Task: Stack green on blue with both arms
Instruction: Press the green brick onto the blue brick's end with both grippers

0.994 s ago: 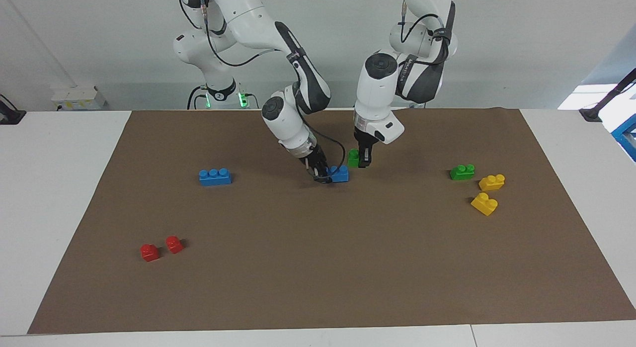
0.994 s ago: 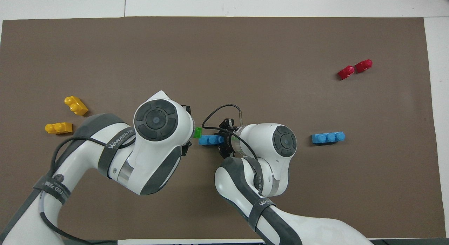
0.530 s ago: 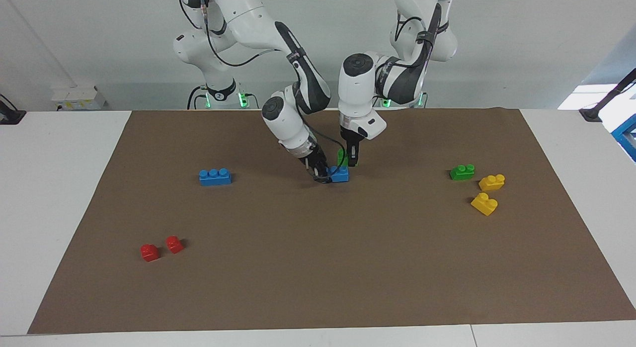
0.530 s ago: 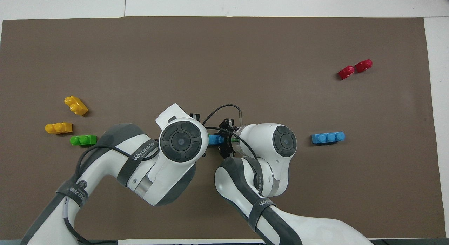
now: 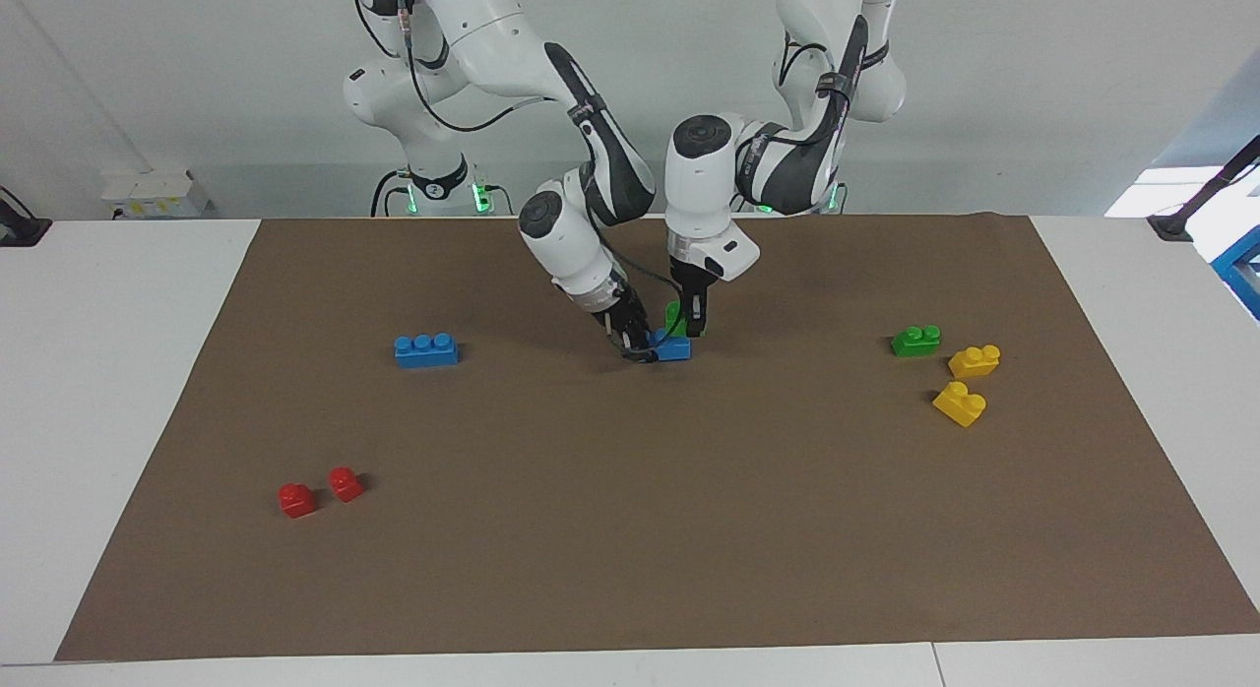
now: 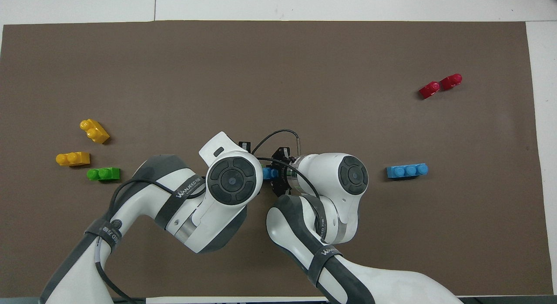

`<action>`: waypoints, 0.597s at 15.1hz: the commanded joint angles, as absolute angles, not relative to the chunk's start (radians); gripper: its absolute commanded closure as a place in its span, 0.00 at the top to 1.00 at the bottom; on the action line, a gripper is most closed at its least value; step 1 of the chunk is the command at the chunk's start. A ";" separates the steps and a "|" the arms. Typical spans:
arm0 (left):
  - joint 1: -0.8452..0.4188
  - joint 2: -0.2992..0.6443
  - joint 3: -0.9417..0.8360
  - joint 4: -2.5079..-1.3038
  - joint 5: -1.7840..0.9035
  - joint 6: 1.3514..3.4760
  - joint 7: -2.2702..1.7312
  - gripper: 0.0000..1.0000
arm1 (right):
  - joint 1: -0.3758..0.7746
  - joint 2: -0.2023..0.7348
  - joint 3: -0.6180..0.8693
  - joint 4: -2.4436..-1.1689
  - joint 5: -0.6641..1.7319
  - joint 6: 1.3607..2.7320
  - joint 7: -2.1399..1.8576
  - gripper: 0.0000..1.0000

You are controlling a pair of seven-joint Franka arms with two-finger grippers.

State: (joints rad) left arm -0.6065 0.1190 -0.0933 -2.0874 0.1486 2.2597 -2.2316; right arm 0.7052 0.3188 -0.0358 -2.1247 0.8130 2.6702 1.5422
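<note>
1. A brown mat (image 5: 630,530) covers the white desk (image 5: 118,372).
2. The green brick (image 5: 676,318), pinched in the left tool (image 5: 695,325), is just above the blue brick (image 5: 673,349) at mid-mat.
3. The right tool (image 5: 635,347) is clamped on that blue brick's end toward the right arm.
4. A second blue brick (image 5: 425,349) lies well apart, toward the right arm's end.
5. A second green brick (image 5: 915,341) lies well apart from it, toward the left arm's end.

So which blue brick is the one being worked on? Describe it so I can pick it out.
Start at the brown mat and go to its middle, where both grippers meet. The blue brick lies there, gripped by the right gripper, a green brick held just above it. The other blue brick lies alone toward the right arm's end.
</note>
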 commanded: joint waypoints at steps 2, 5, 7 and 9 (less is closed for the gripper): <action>-0.635 0.132 -0.078 -2.103 0.179 2.292 -2.263 0.00 | 0.715 0.304 -0.037 -2.157 0.836 2.668 1.513 0.00; -0.644 0.135 -0.078 -2.105 0.179 2.289 -2.273 0.00 | 0.715 0.304 -0.037 -2.157 0.838 2.668 1.511 0.00; -0.649 0.138 -0.078 -2.103 0.181 2.295 -2.284 0.00 | 0.715 0.304 -0.038 -2.157 0.838 2.668 1.511 0.00; -0.649 0.152 -0.078 -2.103 0.195 2.302 -2.295 0.00 | 0.715 0.304 -0.038 -2.157 0.836 2.668 1.511 0.00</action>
State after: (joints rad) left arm -0.6276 0.1429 -0.0947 -2.0878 0.1610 2.2713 -2.2582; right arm 0.7052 0.3189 -0.0358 -2.1248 0.8130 2.6704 1.5422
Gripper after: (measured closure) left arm 0.656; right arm 0.652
